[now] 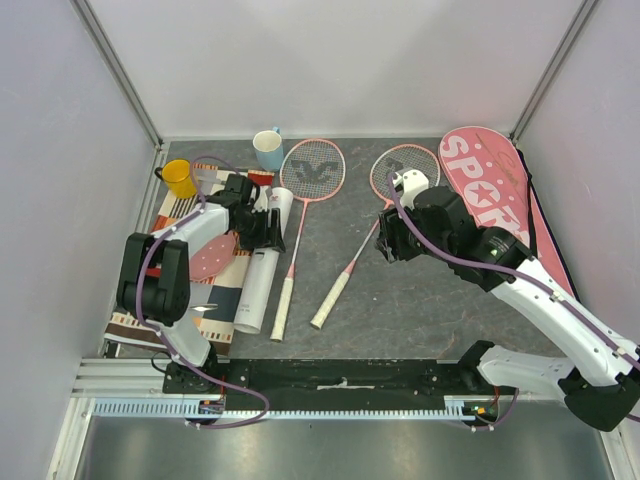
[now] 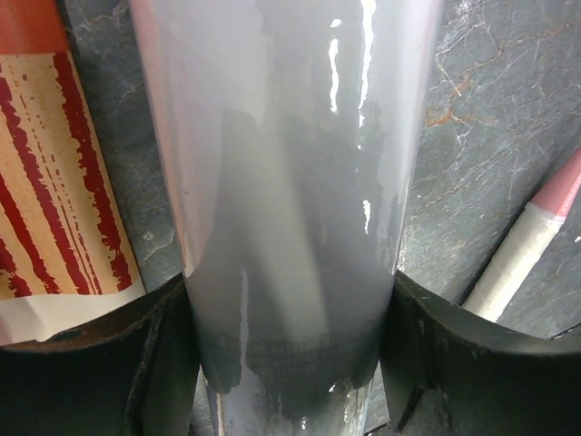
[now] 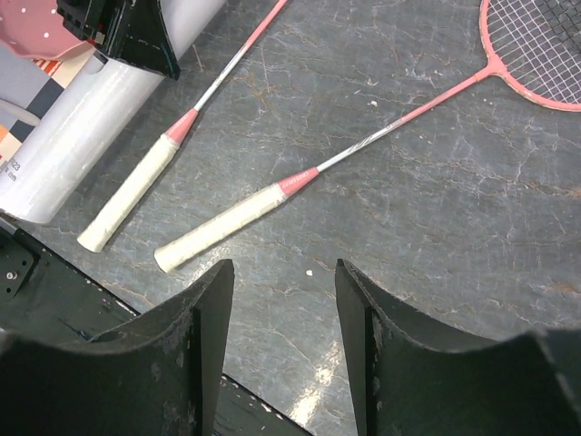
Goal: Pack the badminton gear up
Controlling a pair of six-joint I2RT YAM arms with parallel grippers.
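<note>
Glossy white cylindrical tube (image 2: 290,136) sits clamped in the left gripper (image 2: 290,291); right gripper (image 3: 283,272) gapes empty over veined grey counter (image 3: 436,209).

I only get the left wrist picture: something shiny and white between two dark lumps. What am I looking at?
Observer: A long white tube lying on the table. The left gripper is clamped around it near its middle.
Visitor: And the pink-and-white stick at my right edge?
Observer: That is the handle of a racket lying just right of the tube. A second racket lies further right.
Visitor: Is the other arm busy?
Observer: No. The right gripper hangs open near the second racket, holding nothing.
</note>
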